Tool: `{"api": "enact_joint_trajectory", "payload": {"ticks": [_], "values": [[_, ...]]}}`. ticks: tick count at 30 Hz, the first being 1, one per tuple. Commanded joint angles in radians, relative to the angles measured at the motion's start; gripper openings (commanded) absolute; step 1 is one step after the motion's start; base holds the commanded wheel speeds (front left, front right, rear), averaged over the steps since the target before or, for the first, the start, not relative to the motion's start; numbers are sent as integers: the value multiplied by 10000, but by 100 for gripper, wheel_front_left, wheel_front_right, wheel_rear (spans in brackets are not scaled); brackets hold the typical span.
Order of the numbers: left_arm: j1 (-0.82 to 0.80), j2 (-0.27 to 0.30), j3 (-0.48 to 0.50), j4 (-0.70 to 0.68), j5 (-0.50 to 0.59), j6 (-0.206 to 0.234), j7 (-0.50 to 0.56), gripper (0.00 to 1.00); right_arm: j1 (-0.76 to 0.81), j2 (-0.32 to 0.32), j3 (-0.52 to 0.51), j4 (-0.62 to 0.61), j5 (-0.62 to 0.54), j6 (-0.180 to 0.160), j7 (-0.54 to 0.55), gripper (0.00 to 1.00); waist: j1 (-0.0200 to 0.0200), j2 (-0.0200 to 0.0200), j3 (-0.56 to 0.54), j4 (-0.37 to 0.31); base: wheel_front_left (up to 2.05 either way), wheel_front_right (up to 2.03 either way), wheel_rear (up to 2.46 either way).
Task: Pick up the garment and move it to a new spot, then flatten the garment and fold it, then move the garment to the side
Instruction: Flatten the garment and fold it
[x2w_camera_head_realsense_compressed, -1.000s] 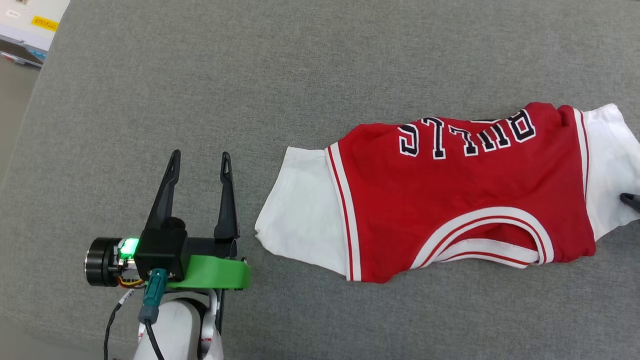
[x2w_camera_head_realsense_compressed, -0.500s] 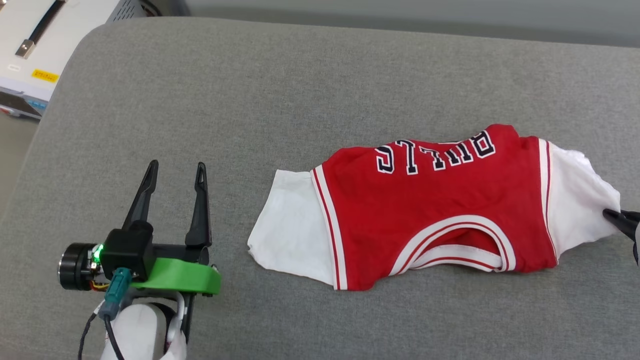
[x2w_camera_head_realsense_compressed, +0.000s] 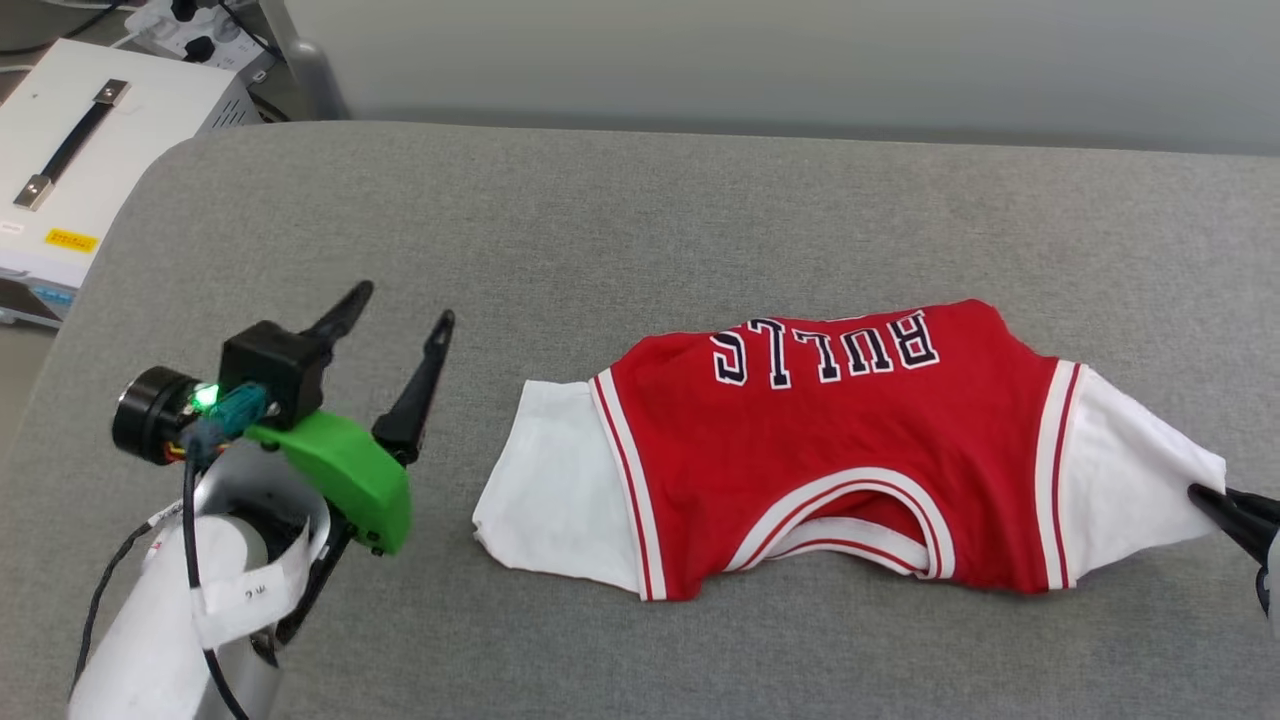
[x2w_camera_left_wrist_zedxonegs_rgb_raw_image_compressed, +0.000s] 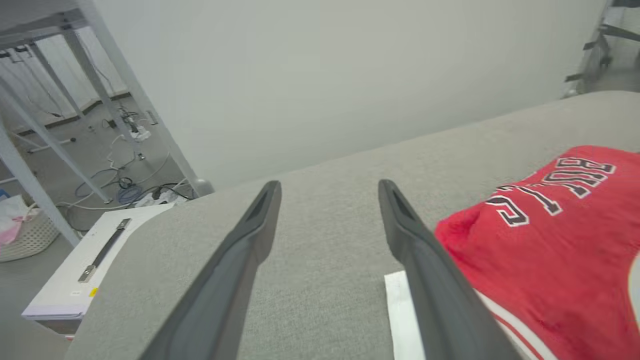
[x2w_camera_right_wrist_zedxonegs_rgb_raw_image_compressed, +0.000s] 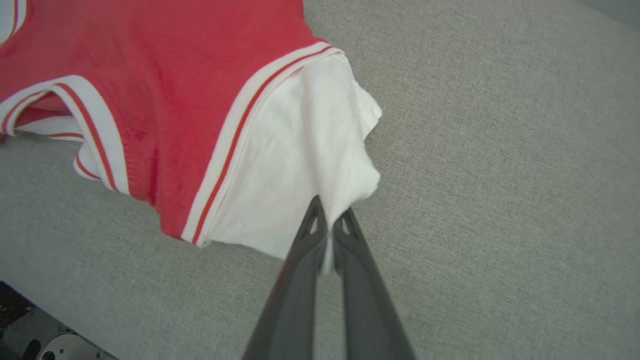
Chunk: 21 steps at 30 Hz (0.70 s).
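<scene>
The garment (x2w_camera_head_realsense_compressed: 850, 440), a red jersey with white sleeves and "BULLS" print facing up, lies spread out, mostly flat, on the grey cushioned surface (x2w_camera_head_realsense_compressed: 600, 220). My right gripper (x2w_camera_head_realsense_compressed: 1205, 497) is at the right edge of the head view, shut on the tip of the garment's right white sleeve (x2w_camera_head_realsense_compressed: 1130, 470). In the right wrist view, the right gripper (x2w_camera_right_wrist_zedxonegs_rgb_raw_image_compressed: 330, 210) pinches the white sleeve (x2w_camera_right_wrist_zedxonegs_rgb_raw_image_compressed: 300, 165), which bunches to a point between the fingers. My left gripper (x2w_camera_head_realsense_compressed: 405, 305) hovers open left of the other sleeve (x2w_camera_head_realsense_compressed: 545, 470), holding nothing. In the left wrist view, the left gripper (x2w_camera_left_wrist_zedxonegs_rgb_raw_image_compressed: 329, 186) has the garment (x2w_camera_left_wrist_zedxonegs_rgb_raw_image_compressed: 550, 240) to its right.
A white box with a black handle (x2w_camera_head_realsense_compressed: 90, 170) stands beyond the surface's rounded left edge. A pale wall (x2w_camera_head_realsense_compressed: 760, 60) runs behind the far edge. On the floor to the left are metal table legs (x2w_camera_left_wrist_zedxonegs_rgb_raw_image_compressed: 60, 100), cables and a basket (x2w_camera_left_wrist_zedxonegs_rgb_raw_image_compressed: 25, 240).
The head camera has tilted up, shifting the whole picture. My right gripper has shut on the right sleeve and drawn it to a point. My left gripper has risen and tilted right.
</scene>
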Motion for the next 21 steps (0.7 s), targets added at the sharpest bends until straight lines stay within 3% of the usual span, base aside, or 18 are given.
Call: {"api": "enact_joint_trajectory", "payload": {"ticks": [1, 7, 11, 15, 21], "values": [[-323, 442, -465, -172, -682, -26, 826, 100, 216, 168, -213, -130, -203, -4, 87, 0, 1, 0, -20, -70, 0, 0, 0], [-1224, 1603, -1704, -602, -3269, -30, 4010, 100, 622, 700, -847, -505, -678, -4, 508, 0, 1, 0, 75, -138, 0, 0, 0], [-1716, 2121, -2416, -485, -4200, -31, 5493, 100, 687, 943, -1066, -732, -953, -4, 781, 0, 1, 0, 227, -242, 0, 0, 0], [-2027, 2313, -3129, -148, -4827, -31, 6373, 100, 608, 1141, -1151, -873, -1125, -4, 959, 0, 1, 0, 378, -364, 0, 0, 0], [-2408, 2596, -4431, 489, -5071, -32, 6882, 100, 355, 1265, -1111, -961, -1275, -4, 1098, 0, 1, 0, 673, -576, 0, 0, 0]]}}
